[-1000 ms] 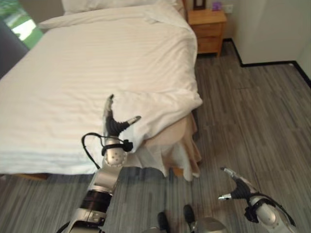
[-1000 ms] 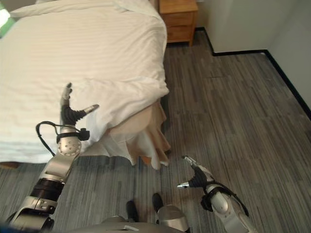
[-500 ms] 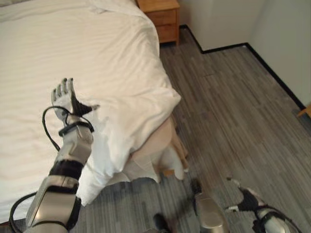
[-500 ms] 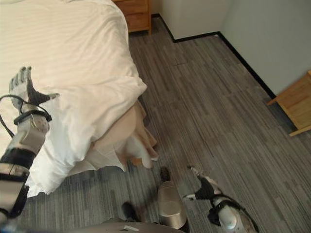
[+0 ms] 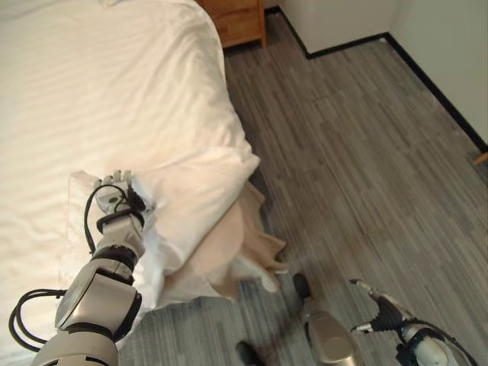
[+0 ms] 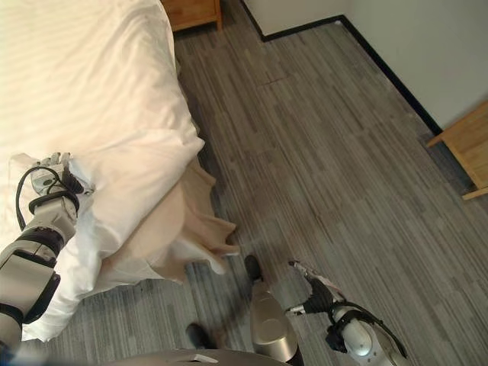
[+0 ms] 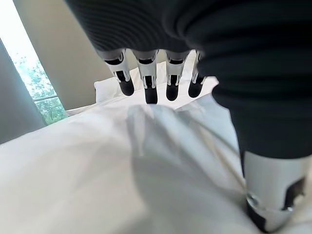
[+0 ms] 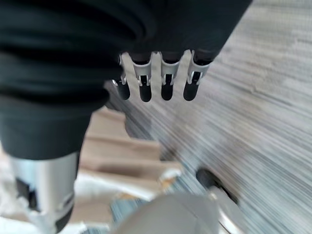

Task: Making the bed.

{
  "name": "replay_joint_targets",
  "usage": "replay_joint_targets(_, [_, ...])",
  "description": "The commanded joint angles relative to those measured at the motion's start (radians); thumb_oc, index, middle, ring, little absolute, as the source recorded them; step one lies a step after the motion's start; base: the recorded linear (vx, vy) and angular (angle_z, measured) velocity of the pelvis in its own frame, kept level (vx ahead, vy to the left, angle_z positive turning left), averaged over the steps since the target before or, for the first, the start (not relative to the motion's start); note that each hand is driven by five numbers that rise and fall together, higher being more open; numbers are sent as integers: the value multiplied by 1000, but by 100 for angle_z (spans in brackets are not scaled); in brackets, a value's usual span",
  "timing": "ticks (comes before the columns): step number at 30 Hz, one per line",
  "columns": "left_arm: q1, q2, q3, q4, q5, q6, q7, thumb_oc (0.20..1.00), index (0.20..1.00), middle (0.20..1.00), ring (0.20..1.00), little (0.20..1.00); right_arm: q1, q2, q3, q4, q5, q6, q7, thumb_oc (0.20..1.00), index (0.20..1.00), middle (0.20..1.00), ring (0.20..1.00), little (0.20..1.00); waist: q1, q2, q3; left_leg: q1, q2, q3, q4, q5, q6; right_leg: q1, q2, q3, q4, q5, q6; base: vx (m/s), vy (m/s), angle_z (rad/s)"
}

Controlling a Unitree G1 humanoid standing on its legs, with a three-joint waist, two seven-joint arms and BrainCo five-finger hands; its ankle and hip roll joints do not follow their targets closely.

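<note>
A white striped duvet [image 5: 114, 91] covers the bed. At the bed's near corner it is bunched into a thick fold [image 5: 206, 175]. Under that fold a beige bed skirt [image 5: 248, 240] and some white sheet hang out towards the floor. My left hand [image 5: 117, 192] lies on the duvet just left of the fold, open. In the left wrist view its fingers [image 7: 146, 73] reach out straight, low over the cloth, and hold nothing. My right hand [image 5: 385, 314] hangs open and empty low over the floor, right of the bed corner, its fingers [image 8: 165, 78] straight.
A wooden nightstand [image 5: 240, 19] stands at the head of the bed by the wall. Another wooden piece of furniture [image 6: 465, 149] sits at the right edge. Grey plank floor [image 5: 358, 152] runs along the bed's right side. A window [image 7: 34, 78] shows beyond the bed.
The camera has swung right and down. My left hand has come down from a raised pose onto the duvet beside the fold. The right hand stays low over the floor.
</note>
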Motion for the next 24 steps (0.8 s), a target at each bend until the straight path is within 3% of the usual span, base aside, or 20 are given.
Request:
replay_joint_targets(1, [18, 102, 53, 92, 8, 1, -46, 200, 200, 200, 200, 200, 5, 15, -13, -61, 33, -39, 0, 1000, 1000, 1000, 1000, 1000, -3, -28, -11, -84, -1, -17, 14, 105, 16, 33, -45, 12, 12, -90, 83, -85, -90, 0])
replay_joint_targets(5, [21, 82, 67, 67, -34, -19, -32, 200, 200, 200, 200, 200, -21, 6, 3, -61, 19, -44, 2, 1000, 1000, 1000, 1000, 1000, 1, -21, -17, -78, -1, -23, 14, 103, 17, 46, -46, 7, 12, -99, 79, -5, -16, 8])
replay_joint_targets(8, [49, -22, 102, -109, -155, -69, 25, 200, 200, 200, 200, 200, -14, 9, 10, -55, -4, -50, -12, 1000, 1000, 1000, 1000, 1000, 21, -17, -25, -33, -13, -47, 14, 89, 23, 110, -54, -8, 12, -120, 72, 28, 6, 9])
replay_joint_targets(9, [53, -23, 104, -113, -154, -67, 25, 200, 200, 200, 200, 200, -13, 8, 10, -55, -4, -51, -12, 1000, 1000, 1000, 1000, 1000, 19, -16, -23, -30, -13, -49, 14, 89, 23, 114, -54, -9, 12, -121, 72, 30, -4, 22])
replay_joint_targets(11, [192, -115, 163, -531, -257, -146, 75, 200, 200, 200, 200, 200, 4, 51, 17, -10, -36, -40, -31, 1000, 1000, 1000, 1000, 1000, 52, -22, -36, 9, -26, -76, 14, 75, 30, 167, -69, -30, 12, -129, 70, 22, -11, 33])
replay_joint_targets(12, [267, -131, 189, -657, -256, -152, 71, 200, 200, 200, 200, 200, 5, 70, 27, 23, -36, -31, -36, 1000, 1000, 1000, 1000, 1000, 58, -25, -43, 23, -30, -83, 14, 69, 33, 185, -72, -37, 12, -133, 69, 11, -10, 28])
replay_joint_targets(13, [268, -131, 190, -658, -256, -152, 71, 200, 200, 200, 200, 200, 5, 70, 27, 23, -36, -31, -36, 1000, 1000, 1000, 1000, 1000, 57, -25, -43, 23, -30, -84, 14, 69, 33, 186, -72, -38, 12, -133, 69, 6, 3, 29])
replay_joint_targets(16, [540, -329, 177, -986, -399, -264, -40, 200, 200, 200, 200, 200, -39, 133, 26, 174, -51, 27, -59, 1000, 1000, 1000, 1000, 1000, 87, -51, -65, 83, -47, -89, 14, 45, 50, 242, -87, -34, 12, -132, 69, -28, 37, 20])
replay_joint_targets(17, [582, -350, 153, -1023, -440, -281, -83, 200, 200, 200, 200, 200, -45, 141, 12, 200, -51, 42, -65, 1000, 1000, 1000, 1000, 1000, 89, -53, -67, 100, -52, -86, 14, 34, 55, 254, -88, -30, 12, -135, 74, -28, 73, -9])
replay_joint_targets(23, [750, -358, 14, -1073, -586, -299, -326, 200, 200, 200, 200, 200, -94, 194, -26, 381, -19, 91, -88, 1000, 1000, 1000, 1000, 1000, 95, -64, -65, 168, -63, -60, 14, 5, 77, 296, -86, 11, 12, -128, 85, -37, 44, -18])
replay_joint_targets(24, [750, -357, 14, -1073, -586, -300, -326, 200, 200, 200, 200, 200, -95, 195, -26, 382, -19, 91, -88, 1000, 1000, 1000, 1000, 1000, 97, -66, -65, 166, -62, -57, 14, 9, 77, 293, -85, 13, 12, -124, 83, -15, 49, -27])
